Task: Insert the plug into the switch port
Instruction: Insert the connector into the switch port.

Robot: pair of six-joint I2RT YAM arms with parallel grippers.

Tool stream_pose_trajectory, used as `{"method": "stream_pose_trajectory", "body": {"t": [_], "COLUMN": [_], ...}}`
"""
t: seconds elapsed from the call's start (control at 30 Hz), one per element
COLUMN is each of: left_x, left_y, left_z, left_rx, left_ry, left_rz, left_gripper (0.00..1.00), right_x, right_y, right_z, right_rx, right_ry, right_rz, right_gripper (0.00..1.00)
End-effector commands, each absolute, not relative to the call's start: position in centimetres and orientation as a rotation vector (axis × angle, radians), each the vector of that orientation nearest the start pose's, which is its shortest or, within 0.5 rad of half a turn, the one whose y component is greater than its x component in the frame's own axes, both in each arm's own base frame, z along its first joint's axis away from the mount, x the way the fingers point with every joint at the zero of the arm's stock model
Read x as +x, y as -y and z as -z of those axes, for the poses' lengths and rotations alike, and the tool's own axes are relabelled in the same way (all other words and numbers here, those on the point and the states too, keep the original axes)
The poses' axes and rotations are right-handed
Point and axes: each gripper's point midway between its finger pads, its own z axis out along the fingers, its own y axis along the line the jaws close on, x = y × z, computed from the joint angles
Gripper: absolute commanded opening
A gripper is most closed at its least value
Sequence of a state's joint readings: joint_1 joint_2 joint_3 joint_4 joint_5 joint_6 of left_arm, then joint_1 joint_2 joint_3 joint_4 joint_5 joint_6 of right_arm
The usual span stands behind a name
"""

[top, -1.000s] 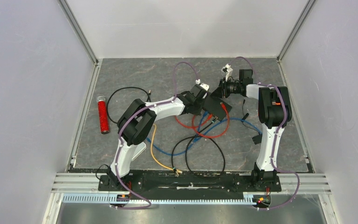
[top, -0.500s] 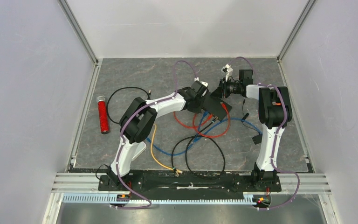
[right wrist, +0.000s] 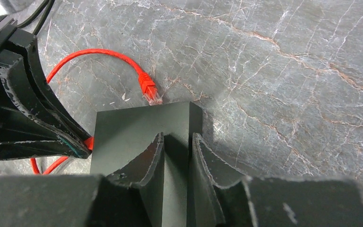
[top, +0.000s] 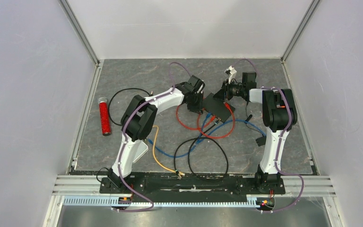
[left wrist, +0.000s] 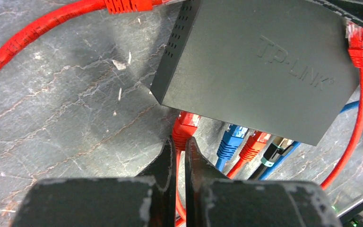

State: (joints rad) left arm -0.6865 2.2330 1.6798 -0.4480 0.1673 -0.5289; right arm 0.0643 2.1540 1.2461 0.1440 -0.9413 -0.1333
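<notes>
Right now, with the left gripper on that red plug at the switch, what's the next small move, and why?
Probably a short push straight in. The left gripper is shut on the red plug, whose nose meets the socket side of the switch beside the blue plug; whether it's seated I can't tell. The right gripper braces the switch.

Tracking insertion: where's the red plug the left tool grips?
In the left wrist view, the red plug sits centre frame at the port edge of the switch, pinched by the left tool, just left of the blue plug; seating depth unclear.
</notes>
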Motion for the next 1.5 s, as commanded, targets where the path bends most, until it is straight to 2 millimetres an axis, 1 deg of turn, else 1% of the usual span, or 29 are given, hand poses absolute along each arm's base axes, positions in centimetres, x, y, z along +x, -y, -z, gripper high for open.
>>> {"method": "stream_pose_trajectory", "body": {"t": [0.0, 0.07, 0.1, 0.17, 0.2, 0.27, 0.33, 0.37, 0.4, 0.43, 0.5, 0.57, 0.63, 0.67, 0.73, 0.77, 0.9, 0.97, 1.03, 1.07, 1.1, 1.13, 1.17, 1.2, 1.23, 1.3, 1.33, 1.4, 1.47], "left_x": [45.3, 46.1, 46.3, 46.1, 45.7, 44.5, 42.9, 42.3, 41.5, 41.0, 39.9, 39.1, 38.6, 38.6, 38.2, 38.2, 38.6, 39.0, 39.4, 39.4, 39.8, 39.8, 39.9, 39.9, 39.8, 39.8, 39.9, 40.1, 40.2], "left_y": [40.4, 39.5, 39.5, 40.1, 40.0, 39.1, 37.8, 37.1, 36.3, 35.7, 34.7, 34.1, 34.1, 34.1, 34.7, 34.9, 35.5, 35.5, 34.9, 34.9, 34.6, 34.8, 34.9, 35.0, 35.2, 35.4, 35.6, 36.0, 36.9], "left_z": [-1.0, -1.0, -1.3, -2.1, -2.3, -2.7, -2.4, -2.8, -2.5, -2.8, -3.0, -3.1, -3.1, -3.0, -2.8, -2.4, -2.1, -2.3, -2.7, -3.1, -3.9, -4.2, -4.3, -4.3, -4.0, -3.5, -3.1, -2.5, -2.2], "left_rx": [0.152, 0.073, 0.059, 0.09, 0.127, 0.192, 0.24, 0.265, 0.283, 0.314, 0.368, 0.42, 0.483, 0.51, 0.571, 0.588, 0.603, 0.601, 0.587, 0.587, 0.58, 0.585, 0.588, 0.588, 0.59, 0.583, 0.572, 0.54, 0.527], "left_ry": [-2.403, -2.408, -2.403, -2.412, -2.426, -2.439, -2.437, -2.423, -2.426, -2.418, -2.421, -2.42, -2.413, -2.412, -2.42, -2.427, -2.421, -2.412, -2.404, -2.393, -2.361, -2.352, -2.347, -2.344, -2.348, -2.356, -2.365, -2.377, -2.379], "left_rz": [0.559, 0.544, 0.556, 0.575, 0.554, 0.516, 0.496, 0.492, 0.473, 0.462, 0.442, 0.431, 0.447, 0.438, 0.465, 0.47, 0.484, 0.463, 0.421, 0.423, 0.404, 0.414, 0.416, 0.418, 0.418, 0.429, 0.435, 0.446, 0.5], "left_gripper": [0.02, 0.02, 0.02, 0.03, 0.06, 0.12, 0.19, 0.23, 0.25, 0.28, 0.32, 0.34, 0.35, 0.35, 0.35, 0.35, 0.34, 0.33, 0.33, 0.34, 0.36, 0.35, 0.34, 0.3, 0.24, 0.06, 0.02, 0.02, 0.02], "right_x": [24.6, 24.3, 24.3, 24.7, 25.5, 28.5, 32.6, 34.6, 36.8, 38.7, 41.0, 42.6, 43.3, 43.5, 43.7, 43.6, 42.9, 42.5, 42.4, 42.4, 42.3, 42.3, 42.2, 42.1, 41.9, 41.6, 41.2, 39.7, 37.3], "right_y": [-22.4, -22.3, -22.3, -22.3, -22.2, -21.4, -20.2, -19.2, -18.3, -17.5, -16.8, -16.7, -16.9, -16.9, -16.8, -16.7, -16.8, -16.8, -16.7, -16.7, -16.7, -16.7, -16.7, -16.8, -16.8, -16.9, -17.1, -17.7, -18.5], "right_z": [5.8, 6.0, 6.1, 6.0, 6.0, 5.9, 5.3, 5.1, 4.8, 4.3, 3.3, 2.7, 2.3, 2.3, 2.4, 2.4, 2.5, 2.7, 2.9, 3.0, 2.9, 2.9, 2.9, 2.9, 3.0, 3.1, 3.3, 3.9, 4.4], "right_rx": [-0.486, -0.485, -0.478, -0.469, -0.448, -0.365, -0.243, -0.168, -0.117, -0.089, -0.046, -0.057, -0.084, -0.094, -0.128, -0.146, -0.173, -0.184, -0.192, -0.192, -0.195, -0.196, -0.197, -0.199, -0.198, -0.198, -0.199, -0.191, -0.198], "right_ry": [-2.714, -2.722, -2.728, -2.724, -2.719, -2.712, -2.684, -2.675, -2.66, -2.635, -2.59, -2.561, -2.541, -2.539, -2.543, -2.544, -2.545, -2.551, -2.554, -2.558, -2.558, -2.557, -2.557, -2.558, -2.562, -2.561, -2.562, -2.594, -2.62], "right_rz": [-1.643, -1.639, -1.633, -1.622, -1.6, -1.515, -1.465, -1.419, -1.36, -1.318, -1.313, -1.3, -1.317, -1.318, -1.303, -1.301, -1.313, -1.308, -1.303, -1.302, -1.304, -1.305, -1.306, -1.308, -1.309, -1.326, -1.344, -1.368, -1.433], "right_gripper": [0.18, 0.18, 0.18, 0.18, 0.2, 0.25, 0.28, 0.29, 0.3, 0.31, 0.32, 0.35, 0.36, 0.36, 0.36, 0.37, 0.36, 0.34, 0.32, 0.31, 0.31, 0.31, 0.3, 0.3, 0.29, 0.27, 0.23, 0.23, 0.24]}}
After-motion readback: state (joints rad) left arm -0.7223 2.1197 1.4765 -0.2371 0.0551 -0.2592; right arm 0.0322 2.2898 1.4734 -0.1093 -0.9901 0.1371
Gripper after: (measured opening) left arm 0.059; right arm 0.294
